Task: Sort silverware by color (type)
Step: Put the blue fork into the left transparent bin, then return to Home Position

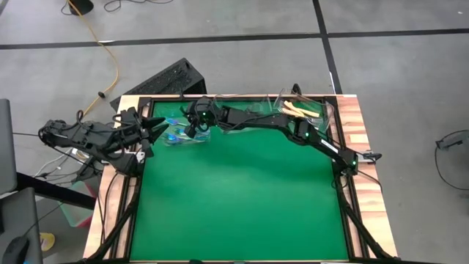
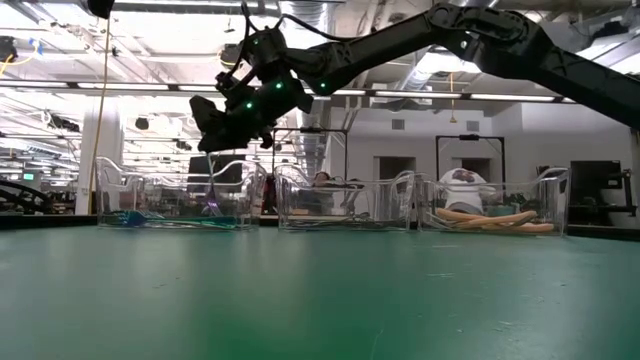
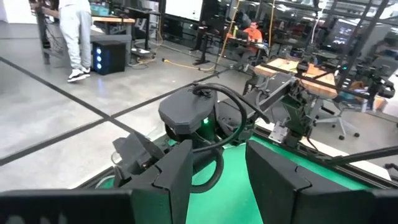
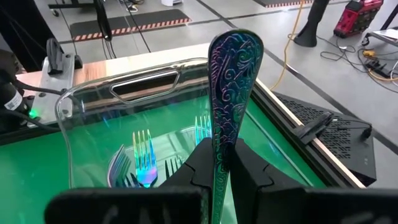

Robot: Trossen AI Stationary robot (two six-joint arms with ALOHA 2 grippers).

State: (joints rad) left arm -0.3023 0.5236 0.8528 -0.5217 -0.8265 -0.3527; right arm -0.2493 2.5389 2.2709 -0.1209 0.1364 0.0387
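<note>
Right wrist view: an iridescent blue-teal fork [image 4: 231, 93] stands handle-up, pinched between the right hand's [image 4: 221, 163] two dark fingers, so that hand is clenched on the fork w/ the embossed handle sticking out past the tips. Directly beyond it sits the clear tub [image 4: 124, 118] that already has several matching iridescent forks [image 4: 144, 163] lying in it, tines visible thru the wall. Held vertical like that, prob. so it can drop tines-first over the rim w/o snagging.

High view puts the right hand [image 1: 196, 117] at the far-left of the desk [image 1: 242, 198], right arm stretched across from its base on the right. The tub w/ the blue-teal forks [image 1: 179, 134] is just below/near it. Low view: the right hand [image 2: 232, 112] hangs above the left tub [image 2: 180, 200], not touching. Middle tub [image 2: 345, 205] holds something dark, can't make out detail; right tub [image 2: 495, 205] holds cream/tan-handled pieces [image 2: 490, 217] – so three tubs in a row along the far edge, one per kind.

Left hand [image 1: 157, 128] waits at the far-left edge, just beside the left tub, jaws apart & holding nothing; its own wrist view shows the spread fingers [image 3: 174, 180] pointing at the right arm.

Judgement: this is the drop step for one blue-teal fork; next = lower & let go over the left tub.
</note>
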